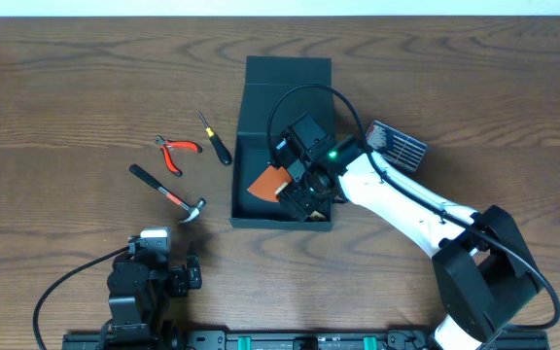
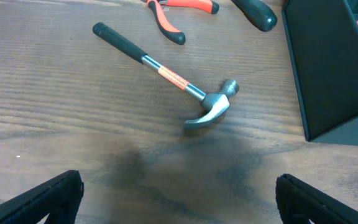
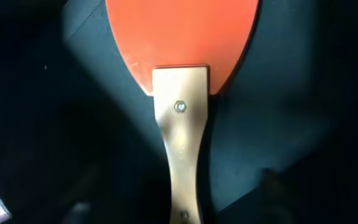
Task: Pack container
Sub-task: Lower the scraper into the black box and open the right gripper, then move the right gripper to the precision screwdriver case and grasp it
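Note:
The container (image 1: 240, 146) is a dark teal-black square box standing open at the table's middle, with its flap lid lying flat behind it. Its side wall also shows in the left wrist view (image 2: 328, 68). My right gripper (image 1: 297, 192) is down inside the box, opening around the wooden handle of an orange paddle (image 1: 268, 182). In the right wrist view the paddle's orange blade (image 3: 182, 37) lies over the dark box floor (image 3: 291, 93), and the handle runs back between the jaws (image 3: 182, 208). My left gripper (image 1: 168, 277) is open and empty at the front left; its fingers (image 2: 179, 199) hang over bare wood.
A hammer (image 1: 168, 192) (image 2: 166, 74), red-handled pliers (image 1: 175, 151) (image 2: 173, 15) and a black-handled screwdriver (image 1: 216, 138) (image 2: 257, 11) lie left of the box. A dark flat case with red markings (image 1: 397, 146) lies right of the box, beside my right arm.

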{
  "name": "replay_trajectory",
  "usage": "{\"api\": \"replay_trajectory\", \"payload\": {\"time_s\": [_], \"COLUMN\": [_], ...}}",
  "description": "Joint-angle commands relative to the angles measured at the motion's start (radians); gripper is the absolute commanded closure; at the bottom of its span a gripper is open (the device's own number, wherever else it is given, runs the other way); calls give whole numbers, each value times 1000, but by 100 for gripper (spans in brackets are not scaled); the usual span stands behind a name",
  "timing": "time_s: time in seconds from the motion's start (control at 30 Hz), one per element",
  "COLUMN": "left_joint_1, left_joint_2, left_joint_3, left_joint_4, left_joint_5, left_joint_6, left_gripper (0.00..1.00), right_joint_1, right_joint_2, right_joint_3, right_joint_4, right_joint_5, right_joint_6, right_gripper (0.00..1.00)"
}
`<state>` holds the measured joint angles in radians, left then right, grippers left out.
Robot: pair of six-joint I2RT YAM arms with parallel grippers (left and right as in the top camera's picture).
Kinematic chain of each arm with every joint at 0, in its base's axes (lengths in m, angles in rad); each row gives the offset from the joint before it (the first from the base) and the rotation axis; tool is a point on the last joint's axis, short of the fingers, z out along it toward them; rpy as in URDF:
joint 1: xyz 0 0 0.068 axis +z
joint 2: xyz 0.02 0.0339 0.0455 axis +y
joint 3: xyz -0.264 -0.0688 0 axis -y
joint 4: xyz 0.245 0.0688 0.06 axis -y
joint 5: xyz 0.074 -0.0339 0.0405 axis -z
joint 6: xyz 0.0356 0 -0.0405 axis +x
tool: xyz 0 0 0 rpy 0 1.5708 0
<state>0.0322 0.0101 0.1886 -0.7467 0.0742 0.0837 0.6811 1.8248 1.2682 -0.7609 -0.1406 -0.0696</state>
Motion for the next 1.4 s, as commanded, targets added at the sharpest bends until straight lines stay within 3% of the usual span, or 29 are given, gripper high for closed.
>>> {"api": "replay_trajectory", "payload": {"time_s": [0.0,0.23,0.4,0.53,0.67,0.97,1.37], "left_joint_1": [5,5,5,5,5,5,5], "left_joint_2": [-6,-6,-6,-6,-6,-6,-6], "left_joint_3": [-6,-6,-6,-6,-6,-6,-6], "left_joint_4": [-4,-4,-3,-4,-4,-4,-4], "left_joint_5": [-8,-8,-8,-8,-8,-8,-8], "left_joint_6": [10,10,10,10,10,10,10], "left_gripper": [1,2,1,1,1,1,2], "right_joint_1": [1,1,-30,-126,-268,-529,-583], "right_joint_2": [-13,-110,-327,-501,-550,-283,166], "right_joint_3": [2,66,101,101,101,184,376], "right_joint_4": [7,-5,-98,-200,-201,-240,-414], "right_joint_5": [10,3,134,216,215,195,4], "right_joint_6": [5,14,13,-66,-170,-388,-579], "right_gripper": [9,11,1,1,1,1,1]}}
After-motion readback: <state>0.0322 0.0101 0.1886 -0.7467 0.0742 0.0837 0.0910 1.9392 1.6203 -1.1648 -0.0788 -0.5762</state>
